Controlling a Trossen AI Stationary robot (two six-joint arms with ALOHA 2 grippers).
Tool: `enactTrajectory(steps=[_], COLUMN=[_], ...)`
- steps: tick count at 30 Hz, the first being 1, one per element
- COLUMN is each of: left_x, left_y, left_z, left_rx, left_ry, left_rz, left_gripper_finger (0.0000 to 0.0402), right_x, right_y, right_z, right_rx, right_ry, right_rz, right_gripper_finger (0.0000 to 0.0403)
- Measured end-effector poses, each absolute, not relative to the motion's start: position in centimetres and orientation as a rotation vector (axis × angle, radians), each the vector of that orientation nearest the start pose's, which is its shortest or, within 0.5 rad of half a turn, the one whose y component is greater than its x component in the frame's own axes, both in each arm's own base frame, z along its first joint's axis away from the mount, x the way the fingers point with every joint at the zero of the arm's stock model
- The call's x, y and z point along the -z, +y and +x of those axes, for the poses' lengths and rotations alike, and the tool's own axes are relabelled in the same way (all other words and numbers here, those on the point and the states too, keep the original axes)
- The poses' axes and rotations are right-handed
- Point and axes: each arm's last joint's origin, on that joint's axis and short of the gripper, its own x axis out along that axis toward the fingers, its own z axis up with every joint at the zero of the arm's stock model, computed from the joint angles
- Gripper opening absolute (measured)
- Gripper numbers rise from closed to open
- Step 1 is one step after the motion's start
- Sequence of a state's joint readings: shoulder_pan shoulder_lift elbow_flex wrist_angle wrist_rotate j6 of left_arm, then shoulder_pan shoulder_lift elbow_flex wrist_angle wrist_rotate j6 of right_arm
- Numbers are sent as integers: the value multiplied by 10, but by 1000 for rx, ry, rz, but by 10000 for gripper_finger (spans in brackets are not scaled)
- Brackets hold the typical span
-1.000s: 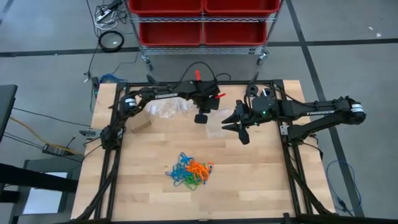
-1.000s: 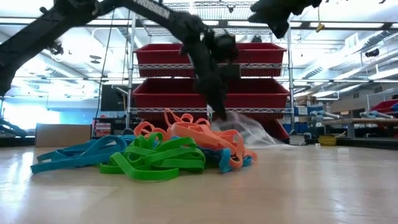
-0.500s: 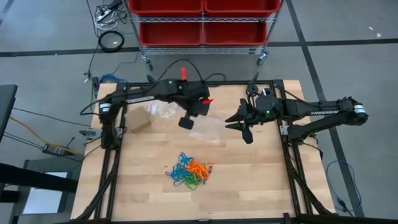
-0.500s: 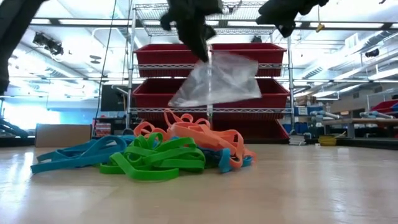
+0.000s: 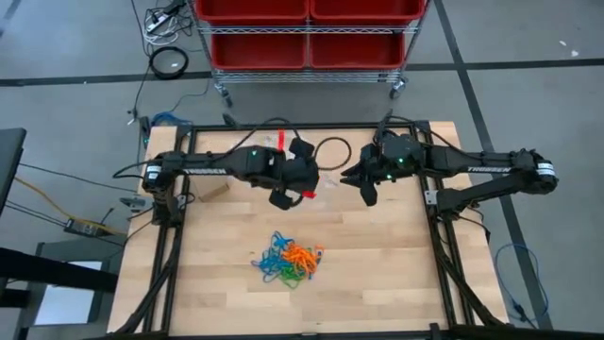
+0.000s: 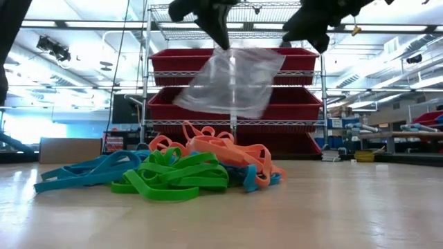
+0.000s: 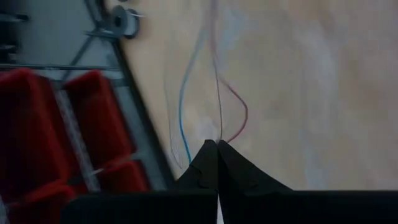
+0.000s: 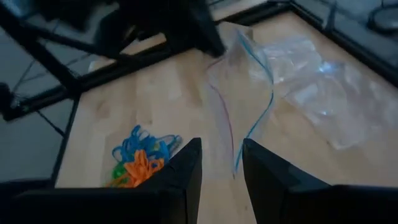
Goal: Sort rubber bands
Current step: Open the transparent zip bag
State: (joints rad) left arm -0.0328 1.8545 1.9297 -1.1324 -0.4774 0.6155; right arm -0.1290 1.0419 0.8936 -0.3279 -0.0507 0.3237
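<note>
Left gripper pinches clear bag aloft — right gripper apparently parted, near.

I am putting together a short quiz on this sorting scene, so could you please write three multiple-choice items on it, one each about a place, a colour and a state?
1. Where does the pile of thin elastic rubber bands lie on the pale wooden table?
A. In a red bin
B. On the near middle of the table
C. In a gripper

2. Which colours show in the pile?
A. Orange, blue and green
B. Red, white and black
C. Yellow and purple only

3. What is the state of the clear zip-top plastic bag?
A. Flat on the table
B. Held up off the table by the left gripper
C. Stuffed with bands

Answers:
1 B, the high view shows the pile on bare wood, below both arms.
2 A, the low view shows those three colours.
3 B, the left wrist view shows shut fingers pinching its edge, and the low view shows it hanging above the pile.
</note>
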Motion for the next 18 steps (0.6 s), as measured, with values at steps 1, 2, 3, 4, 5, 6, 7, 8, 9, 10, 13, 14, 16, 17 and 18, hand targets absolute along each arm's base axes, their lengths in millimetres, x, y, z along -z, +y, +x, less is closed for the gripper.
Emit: enactTrajectory(steps=[1, 2, 3, 4, 5, 6, 7, 8, 9, 10, 13, 14, 16, 17, 18], left_x=[-354, -354, -355, -355, -355, -355, -355, -355, -355, -355, -355, -355, -356, -356, -356], left_y=[-2, -5, -7, -10, -12, -14, -16, -19, -21, -23, -27, -28, -29, -29, -28], left_z=[380, 380, 380, 380, 381, 382, 382, 382, 382, 381, 381, 381, 381, 381, 381], left_rx=[-81, -87, -87, -89, -92, -95, -94, -100, -108, -114, -120, -129, -156, -164, -167], left_ry=[1135, 1133, 1127, 1123, 1115, 1105, 1099, 1097, 1097, 1097, 1093, 1093, 1095, 1095, 1093], left_rz=[835, 847, 853, 860, 865, 867, 869, 874, 883, 890, 903, 909, 926, 929, 929], left_gripper_finger=[0, 0, 0, 0, 0, 0, 0, 0, 0, 0, 0, 0, 0, 0, 0], right_x=[-308, -306, -306, -304, -302, -300, -298, -296, -294, -292, -288, -286, -284, -282, -281], right_y=[-30, -32, -34, -36, -38, -40, -42, -43, -44, -45, -47, -47, -48, -48, -48], right_z=[222, 223, 225, 226, 228, 230, 231, 233, 234, 236, 243, 246, 250, 252, 254], right_rx=[169, 180, 190, 203, 214, 223, 231, 237, 241, 245, 219, 206, 182, 179, 177], right_ry=[476, 480, 474, 481, 492, 499, 506, 513, 520, 525, 532, 530, 527, 534, 530], right_rz=[378, 391, 406, 420, 431, 440, 444, 446, 448, 450, 466, 476, 484, 487, 491], right_gripper_finger=[105, 105, 105, 105, 105, 105, 105, 105, 105, 105, 105, 105, 106, 107, 107])
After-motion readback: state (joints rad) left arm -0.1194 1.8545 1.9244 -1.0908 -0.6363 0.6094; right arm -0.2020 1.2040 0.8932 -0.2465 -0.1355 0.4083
